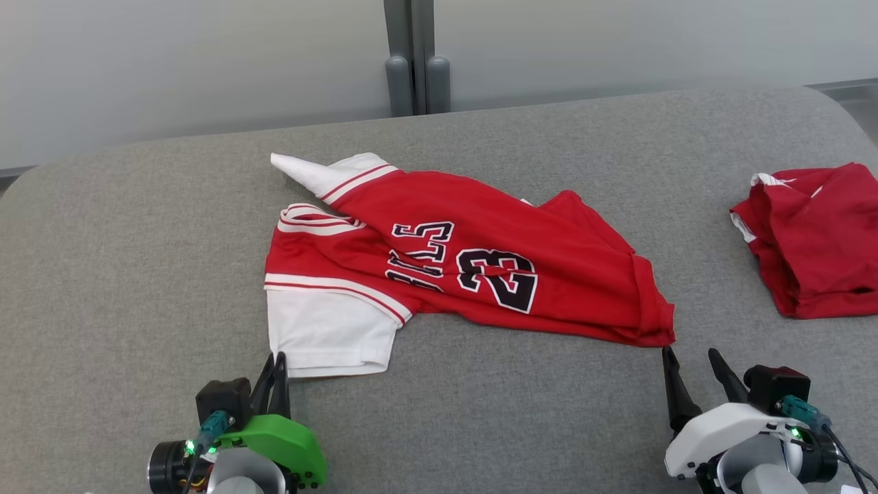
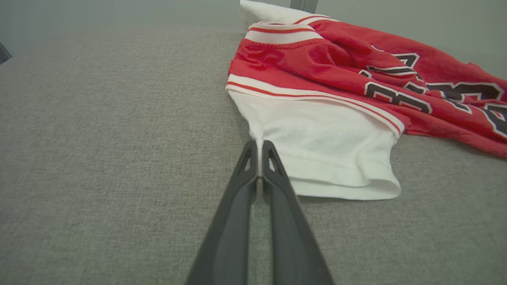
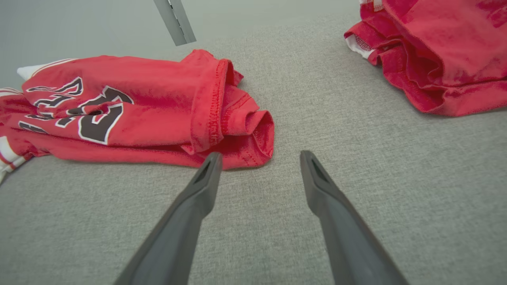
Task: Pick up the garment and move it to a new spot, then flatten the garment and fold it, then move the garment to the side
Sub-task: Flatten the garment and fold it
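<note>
The garment [image 1: 466, 261] is a red jersey with white sleeves and a black "23", lying rumpled in the middle of the grey table [image 1: 137, 274]. My left gripper [image 1: 279, 363] is shut on the near corner of the white sleeve [image 2: 332, 154]; in the left wrist view the left gripper [image 2: 259, 144] pinches a small fold of white cloth between its tips. My right gripper [image 1: 689, 357] stands open just short of the jersey's red hem corner [image 3: 245, 134]. In the right wrist view the right gripper [image 3: 259, 158] has nothing between its fingers.
A second red garment [image 1: 816, 237] lies bunched at the table's right edge, also in the right wrist view [image 3: 439, 51]. A grey post [image 1: 415, 62] stands behind the table against the pale wall. Bare grey cloth stretches to the left and front.
</note>
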`<state>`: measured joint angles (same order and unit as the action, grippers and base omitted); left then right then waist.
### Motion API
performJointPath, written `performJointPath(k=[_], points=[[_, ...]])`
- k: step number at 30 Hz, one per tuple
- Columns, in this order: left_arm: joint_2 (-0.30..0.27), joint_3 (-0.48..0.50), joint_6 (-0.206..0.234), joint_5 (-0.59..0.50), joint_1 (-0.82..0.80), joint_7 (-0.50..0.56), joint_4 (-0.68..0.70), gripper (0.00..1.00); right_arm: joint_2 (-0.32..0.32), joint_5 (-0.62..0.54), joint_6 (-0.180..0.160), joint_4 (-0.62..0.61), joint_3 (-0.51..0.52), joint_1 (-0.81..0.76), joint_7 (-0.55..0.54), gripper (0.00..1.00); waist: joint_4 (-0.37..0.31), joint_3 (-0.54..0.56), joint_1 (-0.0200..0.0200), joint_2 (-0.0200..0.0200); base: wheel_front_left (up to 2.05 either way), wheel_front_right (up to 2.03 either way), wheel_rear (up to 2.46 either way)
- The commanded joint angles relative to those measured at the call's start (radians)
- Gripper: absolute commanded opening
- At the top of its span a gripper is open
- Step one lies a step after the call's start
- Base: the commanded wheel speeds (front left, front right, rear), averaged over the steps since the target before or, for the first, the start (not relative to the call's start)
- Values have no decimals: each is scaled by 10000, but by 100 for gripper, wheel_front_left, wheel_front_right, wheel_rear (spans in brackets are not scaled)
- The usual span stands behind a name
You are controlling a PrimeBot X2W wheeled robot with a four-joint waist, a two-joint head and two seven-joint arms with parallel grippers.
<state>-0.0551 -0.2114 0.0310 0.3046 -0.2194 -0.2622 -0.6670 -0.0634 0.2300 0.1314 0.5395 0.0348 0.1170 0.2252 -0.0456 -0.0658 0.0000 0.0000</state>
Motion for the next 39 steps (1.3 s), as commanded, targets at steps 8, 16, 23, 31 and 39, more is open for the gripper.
performJointPath(k=[8, 16, 23, 31, 39], points=[[-20, -61, 27, -228, 263, -27, 696, 0, 117, 193, -17, 1613, 438, 1194, -133, 100, 211, -260, 0, 0, 0, 0, 0], [-3, -146, 41, -279, 143, -28, 810, 0, 122, 598, -17, 2874, 325, 1933, -6, 100, 329, -448, 0, 0, 0, 0, 0], [8, -169, 60, -243, 59, -29, 837, 0, 150, 856, -10, 3679, -141, 2263, 16, 100, 344, -517, 0, 0, 0, 0, 0], [6, -85, 76, -187, 58, -29, 845, 0, 145, 1296, -10, 3983, -892, 2309, 76, 0, 350, -353, 0, 0, 0, 0, 0], [14, 567, -132, 797, 181, -30, 1746, 0, -51, 3857, -10, 1501, -2652, 1693, -568, 0, 287, 116, 0, 0, 0, 0, 0]])
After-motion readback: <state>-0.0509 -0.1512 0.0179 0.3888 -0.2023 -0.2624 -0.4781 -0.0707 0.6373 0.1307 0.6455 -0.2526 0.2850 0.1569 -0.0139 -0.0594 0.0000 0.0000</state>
